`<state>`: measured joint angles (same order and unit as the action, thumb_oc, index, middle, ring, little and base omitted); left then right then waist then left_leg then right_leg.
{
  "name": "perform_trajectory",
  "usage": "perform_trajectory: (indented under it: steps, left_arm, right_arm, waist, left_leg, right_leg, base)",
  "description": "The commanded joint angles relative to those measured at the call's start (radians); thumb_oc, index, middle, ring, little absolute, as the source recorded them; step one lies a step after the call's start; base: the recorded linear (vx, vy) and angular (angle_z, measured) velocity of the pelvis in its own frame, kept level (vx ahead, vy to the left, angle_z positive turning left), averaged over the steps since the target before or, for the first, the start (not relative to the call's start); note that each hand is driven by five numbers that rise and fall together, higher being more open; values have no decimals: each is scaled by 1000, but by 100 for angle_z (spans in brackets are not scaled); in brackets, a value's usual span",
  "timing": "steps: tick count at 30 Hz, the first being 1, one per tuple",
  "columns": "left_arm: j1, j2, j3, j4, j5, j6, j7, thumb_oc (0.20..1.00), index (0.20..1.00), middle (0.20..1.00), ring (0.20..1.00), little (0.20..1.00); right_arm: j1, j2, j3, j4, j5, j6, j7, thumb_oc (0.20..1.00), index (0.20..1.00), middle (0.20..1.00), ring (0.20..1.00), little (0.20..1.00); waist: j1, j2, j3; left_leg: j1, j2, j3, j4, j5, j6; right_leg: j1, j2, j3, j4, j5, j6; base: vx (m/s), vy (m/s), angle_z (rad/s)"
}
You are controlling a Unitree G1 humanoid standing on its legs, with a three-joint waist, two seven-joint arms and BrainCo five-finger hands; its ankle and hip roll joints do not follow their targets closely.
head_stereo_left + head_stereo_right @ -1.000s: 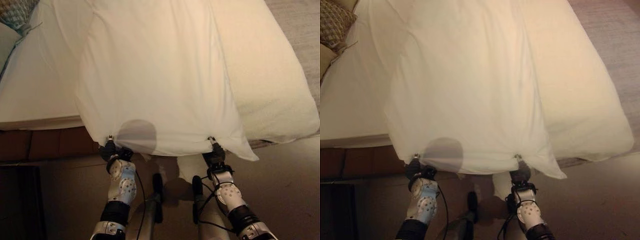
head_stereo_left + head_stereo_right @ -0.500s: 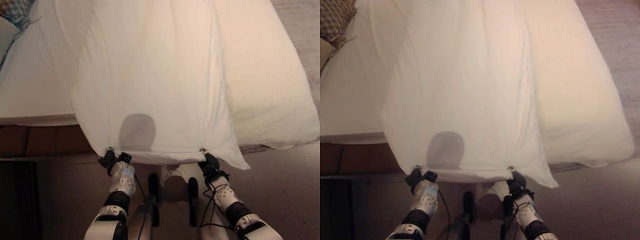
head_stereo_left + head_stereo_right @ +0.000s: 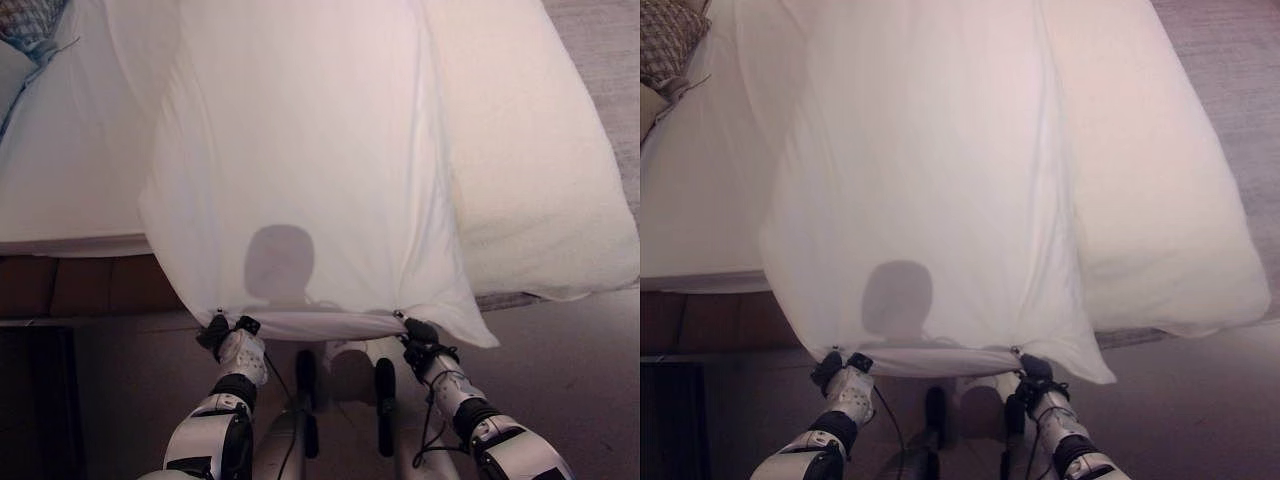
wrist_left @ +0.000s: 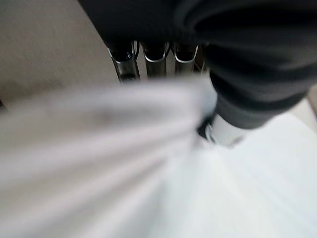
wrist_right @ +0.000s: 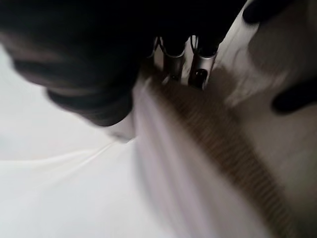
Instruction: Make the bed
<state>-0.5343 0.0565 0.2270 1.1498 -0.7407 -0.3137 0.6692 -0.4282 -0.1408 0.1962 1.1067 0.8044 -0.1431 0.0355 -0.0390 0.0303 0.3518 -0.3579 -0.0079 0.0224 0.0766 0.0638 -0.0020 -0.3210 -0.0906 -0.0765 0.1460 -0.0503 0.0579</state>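
Left hand (image 3: 222, 332), right hand (image 3: 417, 331) grip sheet (image 3: 300, 170) edge.

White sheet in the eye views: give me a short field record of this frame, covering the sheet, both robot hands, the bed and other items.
sheet: white sheet, pulled taut off the bed's foot
left robot hand: shut on the sheet's near edge
right robot hand: shut on the same edge
bed: white duvet on the right side
other: patterned cushion at far left

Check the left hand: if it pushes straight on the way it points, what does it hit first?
The left hand is already clamped on the white sheet's near edge, pointing toward the bed. Straight on, it likely meets sheet first, then the bed's side; depth is unclear.
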Motion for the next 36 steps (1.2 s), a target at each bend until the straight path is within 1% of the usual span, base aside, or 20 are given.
perform_trajectory:
  steps: [1, 6, 9, 14, 17, 19, 20, 21, 22, 23, 24, 25, 26, 27, 28, 29, 30, 31, 32, 36]
  left_arm:
    - [270, 183, 180, 177, -105, 11, 82, 1000, 1000, 1000, 1000, 1000]
    - [321, 169, 165, 211, -76, 64, 23, 1000, 1000, 1000, 1000, 1000]
    - [357, 145, 120, 197, -18, 88, -9, 1000, 1000, 1000, 1000, 1000]
    - [392, 111, 81, 188, -16, 105, -62, 1000, 1000, 1000, 1000, 1000]
    - [404, 85, 36, 137, 3, 93, -82, 1000, 1000, 1000, 1000, 1000]
    - [436, 49, -98, -32, 97, 86, -104, 1000, 1000, 1000, 1000, 1000]
    - [438, 48, -99, -35, 98, 87, -103, 1000, 1000, 1000, 1000, 1000]
    - [487, 52, -197, -220, 144, 97, -157, 1000, 1000, 1000, 1000, 1000]
    - [487, 52, -197, -221, 144, 98, -156, 1000, 1000, 1000, 1000, 1000]
    - [528, 105, -307, -445, 284, 122, -213, 1000, 1000, 1000, 1000, 1000]
    - [529, 105, -307, -445, 284, 122, -213, 1000, 1000, 1000, 1000, 1000]
    - [546, 154, -350, -549, 318, 146, -331, 1000, 1000, 1000, 1000, 1000]
    - [546, 155, -350, -549, 317, 146, -332, 1000, 1000, 1000, 1000, 1000]
    - [543, 178, -366, -565, 344, 138, -382, 1000, 1000, 1000, 1000, 1000]
    - [529, 246, -432, -624, 449, 104, -508, 1000, 1000, 1000, 1000, 1000]
    - [529, 246, -432, -624, 449, 104, -508, 1000, 1000, 1000, 1000, 1000]
    - [518, 266, -462, -646, 410, 83, -603, 1000, 1000, 1000, 1000, 1000]
    - [518, 266, -462, -646, 410, 83, -603, 1000, 1000, 1000, 1000, 1000]
    - [493, 287, -502, -677, 323, 80, -722, 1000, 1000, 1000, 1000, 1000]
    - [388, 331, -585, -713, 294, 60, -839, 1000, 1000, 1000, 1000, 1000]
  right_arm:
    - [197, -79, -14, 137, -82, 54, -63, 1000, 1000, 1000, 1000, 1000]
    - [224, -79, -13, 159, -137, 72, -42, 1000, 1000, 1000, 1000, 1000]
    - [240, -82, -17, 160, -150, 71, -27, 1000, 1000, 1000, 1000, 1000]
    - [254, -84, -41, 127, -60, 68, 9, 1000, 1000, 1000, 1000, 1000]
    - [264, -84, -39, 94, -31, 66, 36, 1000, 1000, 1000, 1000, 1000]
    - [275, -89, -11, 18, -26, 59, 56, 1000, 1000, 1000, 1000, 1000]
    - [276, -90, -11, 17, -26, 59, 56, 1000, 1000, 1000, 1000, 1000]
    - [279, -104, 4, -71, -10, 58, 79, 1000, 1000, 1000, 1000, 1000]
    - [280, -104, 4, -71, -10, 58, 79, 1000, 1000, 1000, 1000, 1000]
    - [295, -113, 22, -176, 20, 49, 107, 1000, 1000, 1000, 1000, 1000]
    - [295, -113, 22, -176, 20, 49, 107, 1000, 1000, 1000, 1000, 1000]
    - [306, -135, 54, -296, 4, 44, 137, 1000, 1000, 1000, 1000, 1000]
    - [307, -134, 54, -296, 4, 44, 137, 1000, 1000, 1000, 1000, 1000]
    - [309, -142, 58, -324, 8, 37, 148, 1000, 1000, 1000, 1000, 1000]
    - [309, -170, 93, -420, -3, 32, 194, 1000, 1000, 1000, 1000, 1000]
    - [309, -170, 93, -420, -3, 32, 194, 1000, 1000, 1000, 1000, 1000]
    - [297, -195, 119, -468, 2, 31, 226, 1000, 1000, 1000, 1000, 1000]
    - [297, -195, 119, -468, 2, 31, 227, 1000, 1000, 1000, 1000, 1000]
    - [254, -220, 152, -490, -4, 38, 261, 1000, 1000, 1000, 1000, 1000]
    - [139, -243, 219, -486, 10, 49, 320, 1000, 1000, 1000, 1000, 1000]
  waist:
    - [29, -45, -17]
    - [34, -48, -41]
    - [36, -45, -51]
    - [36, -34, -63]
    - [37, -30, -66]
    - [34, -25, -65]
    - [34, -24, -66]
    - [33, -19, -56]
    - [33, -19, -59]
    - [32, -17, -51]
    - [32, -17, -54]
    - [31, -17, -50]
    - [31, -17, -51]
    - [30, -18, -49]
    - [31, -22, -46]
    - [30, -22, -48]
    - [30, -25, -48]
    - [30, -25, -48]
    - [31, -23, -47]
    - [35, -21, -29]
  left_leg:
    - [-38, -4, 20, 20, -29, -33]
    - [-16, -2, 18, -2, -24, -33]
    - [-3, -4, 13, -11, -22, -32]
    - [15, -5, 8, -35, -12, -36]
    - [22, -4, 1, -37, -11, -36]
    - [21, -4, -6, -37, -8, -37]
    - [21, -4, -6, -37, -8, -37]
    - [18, -5, -14, -32, -7, -37]
    - [15, -5, -14, -32, -5, -37]
    - [16, -6, -21, -34, -3, -40]
    - [13, -6, -21, -34, -2, -39]
    - [10, -5, -26, -36, 2, -42]
    - [10, -5, -26, -36, 2, -42]
    - [10, -5, -29, -37, 3, -43]
    - [11, -5, -31, -37, 0, -44]
    - [8, -5, -31, -37, 1, -44]
    - [4, -6, -33, -37, 0, -43]
    - [4, -6, -33, -37, 0, -43]
    - [-6, -7, -34, -32, -1, -42]
    - [-37, -9, -29, -5, -6, -40]
  right_leg:
    - [-77, -30, 0, -20, 95, 72]
    - [-52, -33, -3, -46, 100, 73]
    - [-39, -35, -4, -54, 104, 72]
    - [-24, -36, -8, -70, 107, 74]
    - [-16, -36, -12, -71, 104, 73]
    - [-13, -34, -18, -71, 103, 71]
    - [-13, -34, -18, -71, 103, 71]
    - [-9, -33, -22, -71, 102, 71]
    - [-12, -33, -22, -72, 103, 71]
    - [-9, -32, -29, -74, 102, 71]
    - [-12, -32, -30, -74, 103, 71]
    - [-11, -30, -35, -73, 100, 71]
    - [-12, -30, -36, -73, 100, 71]
    - [-12, -29, -37, -71, 99, 71]
    - [-12, -27, -35, -68, 94, 71]
    - [-15, -27, -35, -68, 95, 71]
    - [-21, -25, -33, -65, 93, 69]
    - [-21, -25, -33, -65, 93, 69]
    - [-35, -25, -33, -58, 91, 68]
    - [-79, -23, -23, -22, 80, 61]
  base:
    - [51, -2, 7]
    - [51, -11, 6]
    - [34, -12, 3]
    - [22, -11, -1]
    - [19, -38, 9]
    - [6, -38, 8]
    - [-9, -42, 6]
    - [-8, -18, 6]
    - [-12, -48, 6]
    - [-5, -29, 3]
    - [-9, -52, 4]
    - [-5, -22, 4]
    - [-7, -27, 5]
    - [0, 0, 0]
    - [0, 0, 0]
    - [0, 0, 0]
    - [-7, -8, 4]
    - [-23, -8, 4]
    - [-34, -1, 3]
    - [-55, 0, 0]
